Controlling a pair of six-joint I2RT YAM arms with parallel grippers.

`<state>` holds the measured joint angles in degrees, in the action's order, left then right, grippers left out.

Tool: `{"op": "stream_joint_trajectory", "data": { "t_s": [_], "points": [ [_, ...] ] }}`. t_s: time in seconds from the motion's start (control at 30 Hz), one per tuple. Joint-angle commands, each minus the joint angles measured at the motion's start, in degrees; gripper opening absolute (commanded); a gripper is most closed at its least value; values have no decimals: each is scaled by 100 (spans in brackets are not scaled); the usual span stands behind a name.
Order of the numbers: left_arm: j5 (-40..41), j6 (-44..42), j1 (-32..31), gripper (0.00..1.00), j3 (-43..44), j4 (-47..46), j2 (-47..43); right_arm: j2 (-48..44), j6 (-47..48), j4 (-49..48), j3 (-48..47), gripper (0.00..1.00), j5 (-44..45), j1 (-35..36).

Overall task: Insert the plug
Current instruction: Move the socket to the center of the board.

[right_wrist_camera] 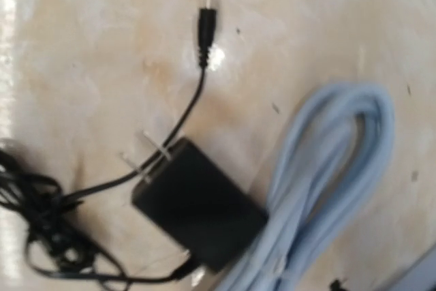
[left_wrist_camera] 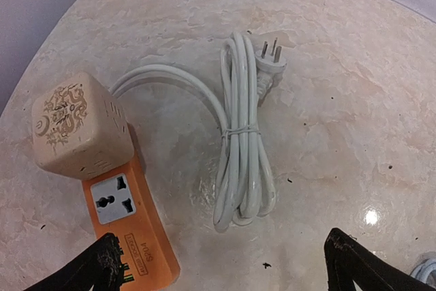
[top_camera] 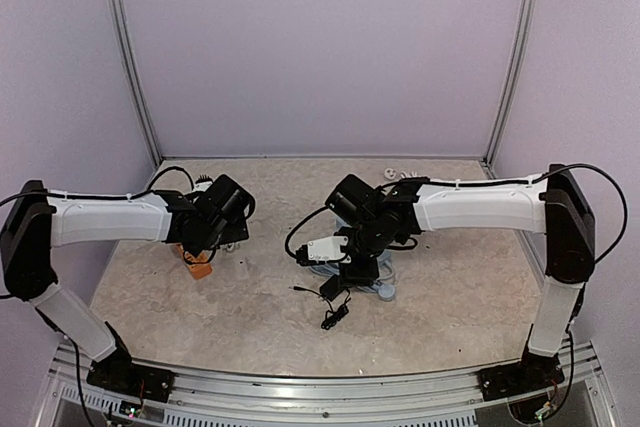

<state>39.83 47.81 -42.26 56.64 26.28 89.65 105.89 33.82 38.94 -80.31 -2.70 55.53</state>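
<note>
An orange power strip with a grey socket face lies at the lower left of the left wrist view, and a beige cube socket sits on its far end. The strip also shows in the top view. My left gripper is open and empty, one fingertip over the strip's near end. A black adapter plug with two flat prongs lies on the table in the right wrist view and in the top view. My right gripper hovers over it; its fingers do not show.
A tied white cable coil with a three-pin plug lies right of the strip. The adapter's thin black cord ends in a barrel connector. A pale blue cable coil touches the adapter. Purple walls enclose the table.
</note>
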Motion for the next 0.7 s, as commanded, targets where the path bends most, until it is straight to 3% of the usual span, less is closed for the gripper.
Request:
{"op": "stream_joint_trajectory", "data": {
  "t_s": [0.0, 0.23, 0.4, 0.57, 0.67],
  "points": [
    [23, 349, -3, 99, -270, 280, -213, 465, 1440, 172, -306, 67, 17, 9],
    [83, 663, 45, 99, -572, 493, -580, 1294, 2107, 752, -1060, 58, -151, 19],
    [40, 782, 157, 99, -799, 498, -905, 1470, 2260, 661, -1076, 57, -269, 28],
    [1, 734, 206, 99, -875, 446, -1099, 1567, 2227, 669, -965, 45, -395, 28],
    [7, 703, 217, 99, -898, 431, -1132, 1506, 2156, 568, -798, 45, -537, 41]
  ]
}}
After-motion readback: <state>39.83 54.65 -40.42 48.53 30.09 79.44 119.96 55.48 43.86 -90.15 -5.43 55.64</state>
